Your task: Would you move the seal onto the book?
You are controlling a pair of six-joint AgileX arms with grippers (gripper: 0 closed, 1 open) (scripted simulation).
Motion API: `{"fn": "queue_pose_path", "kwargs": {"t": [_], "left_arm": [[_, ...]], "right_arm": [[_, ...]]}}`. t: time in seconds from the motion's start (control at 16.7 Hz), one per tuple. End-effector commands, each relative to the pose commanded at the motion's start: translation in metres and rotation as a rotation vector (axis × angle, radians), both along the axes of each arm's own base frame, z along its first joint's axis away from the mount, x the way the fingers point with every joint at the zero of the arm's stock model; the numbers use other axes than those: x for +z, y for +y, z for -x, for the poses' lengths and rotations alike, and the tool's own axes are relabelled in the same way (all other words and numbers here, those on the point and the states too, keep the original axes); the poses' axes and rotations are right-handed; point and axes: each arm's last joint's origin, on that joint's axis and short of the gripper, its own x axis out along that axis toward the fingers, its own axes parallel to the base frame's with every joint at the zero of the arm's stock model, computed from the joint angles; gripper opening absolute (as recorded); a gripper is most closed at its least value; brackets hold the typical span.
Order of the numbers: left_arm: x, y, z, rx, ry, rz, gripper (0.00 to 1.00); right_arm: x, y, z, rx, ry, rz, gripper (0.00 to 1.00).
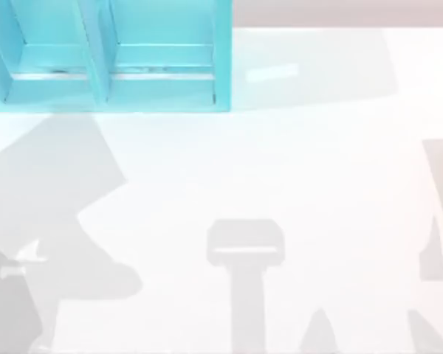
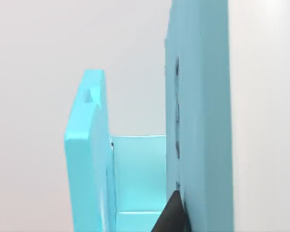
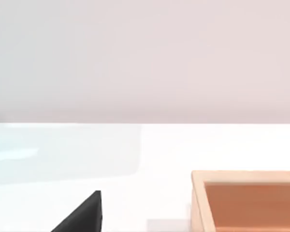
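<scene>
left gripper (image 2: pixel 172 217) shows as a dark wedge pressed close against the light-cyan shelf unit (image 1: pixel 103 55), low beside one of its upright walls. whether it is released or clenched i cannot tell. right gripper (image 3: pixel 82 216) shows as a dark wedge low over the white table (image 1: pixel 295 162), and its state i cannot tell either.

the table runs out wide in front of the shelf unit and to its right, with grey shadows across it. the shelf unit sits at the table's far left. two of its open compartments face forward, split by an upright divider. a pale cyan sheen lies on the table just right of the shelf unit.

the seal (image 3: pixel 246 200) i cannot make out. the tan-brown thing with a lighter rim in the right wrist view is an open wooden box or shelf, resting on the table near the right gripper. how it lies to the shelf unit i cannot tell.
</scene>
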Motion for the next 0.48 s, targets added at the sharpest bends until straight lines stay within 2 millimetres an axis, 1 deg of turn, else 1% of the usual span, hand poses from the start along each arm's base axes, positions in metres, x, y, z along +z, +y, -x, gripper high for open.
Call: {"fn": "queue_pose_path", "kwargs": {"t": [0.12,0.24,0.36,0.48], "left_arm": [[0.004,-0.005,-0.005,0.008,-0.006,0.018,0.0],[0.01,-0.018,-0.015,0.024,-0.016,0.068,0.0],[0.018,-0.04,-0.03,0.044,-0.027,0.156,0.0],[0.024,-0.07,-0.048,0.065,-0.032,0.281,0.0]], "right_arm": [[0.0,0.0,0.0,0.0,0.0,0.0,1.0],[0.0,0.0,0.0,0.0,0.0,0.0,1.0],[0.0,0.0,0.0,0.0,0.0,0.0,1.0],[0.0,0.0,0.0,0.0,0.0,0.0,1.0]]}}
